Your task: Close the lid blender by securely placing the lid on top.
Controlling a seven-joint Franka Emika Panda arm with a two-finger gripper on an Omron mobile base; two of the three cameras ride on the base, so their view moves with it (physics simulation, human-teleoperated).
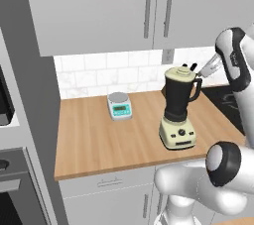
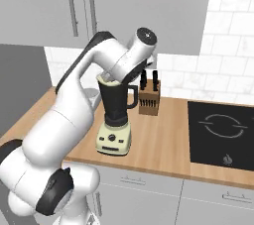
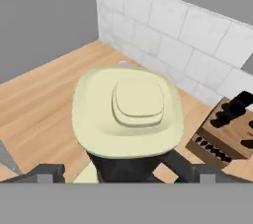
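The blender [image 1: 179, 106] stands on the wooden counter, a dark jar with a side handle on a squat cream base. The pale cream lid [image 1: 180, 74] lies flat on the jar's top, its raised knob up. From the hand view I look down on the lid [image 3: 127, 112], with the dark jar showing just below it. My gripper [image 1: 202, 73] hovers just right of and slightly above the lid, apart from it. It is open: the fingertips [image 3: 49, 172] stand wide apart with nothing held between them. In the right base view my arm covers most of the lid [image 2: 110, 81] above the blender [image 2: 116, 115].
A small grey scale [image 1: 119, 105] with a teal display sits left of the blender. A wooden knife block [image 2: 149, 101] stands against the tiled wall behind it. A black cooktop [image 2: 223, 130] lies to the right. Wall cabinets hang overhead.
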